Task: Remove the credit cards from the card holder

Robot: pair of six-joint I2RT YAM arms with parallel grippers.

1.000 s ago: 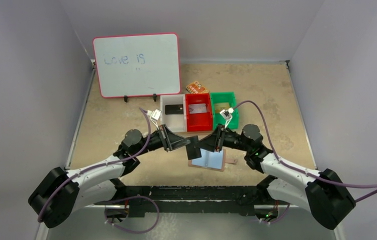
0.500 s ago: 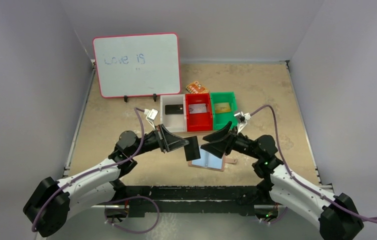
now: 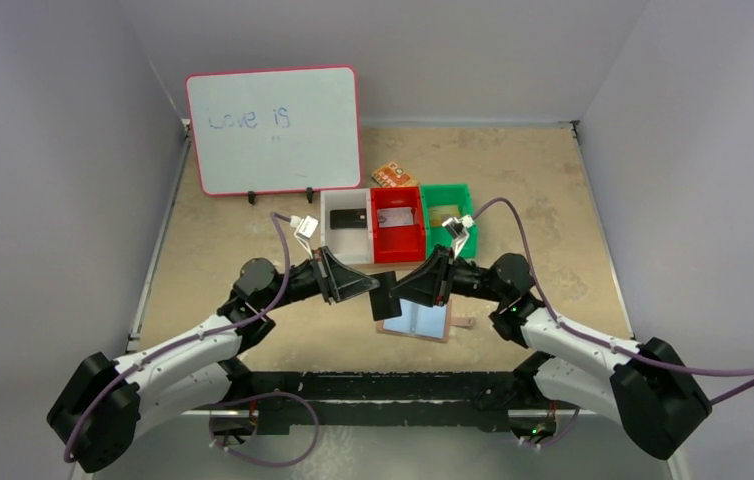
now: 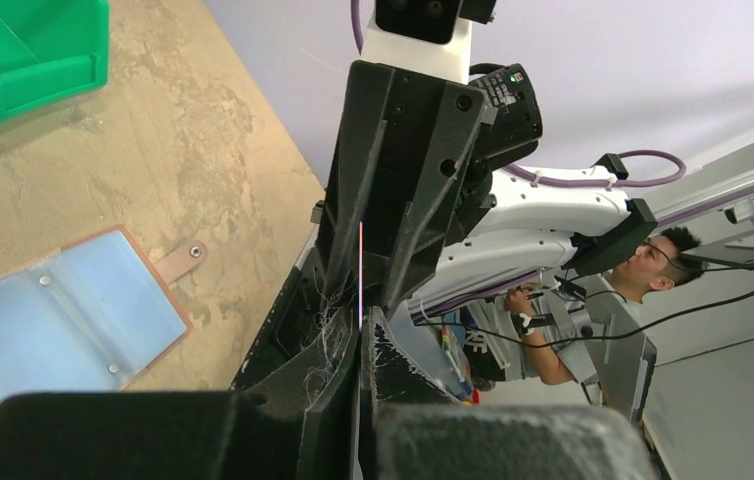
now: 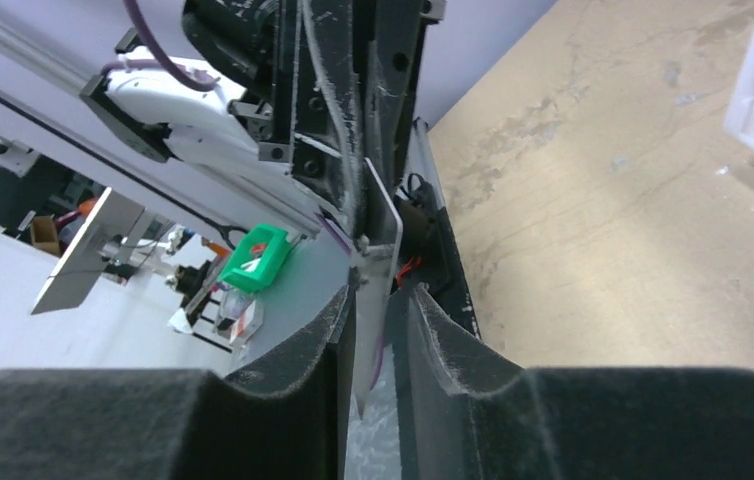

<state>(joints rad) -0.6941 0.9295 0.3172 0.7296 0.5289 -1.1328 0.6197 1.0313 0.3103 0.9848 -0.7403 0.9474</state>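
Observation:
The card holder (image 3: 421, 320) lies open on the table with its pale blue inside up and its tan snap tab to the right; it also shows in the left wrist view (image 4: 63, 320). My left gripper (image 3: 373, 290) is shut on a dark card (image 3: 386, 297) and holds it above the holder's left end. In the left wrist view the card (image 4: 360, 260) is edge-on between the closed fingers. My right gripper (image 3: 405, 290) faces the left one. In the right wrist view the card (image 5: 378, 230) stands between its fingers, against one pad, with a gap at the other.
Three bins stand in a row behind the grippers: white (image 3: 331, 232) with a dark card, red (image 3: 398, 240) with a card, green (image 3: 461, 235) with a card. An orange patterned packet (image 3: 393, 176) lies behind them. A whiteboard (image 3: 275, 130) stands at the back left.
Half a second ago my right gripper was drawn back to the right with its jaws wide. It has since moved left onto the card with narrower jaws. The left gripper has stayed with the card.

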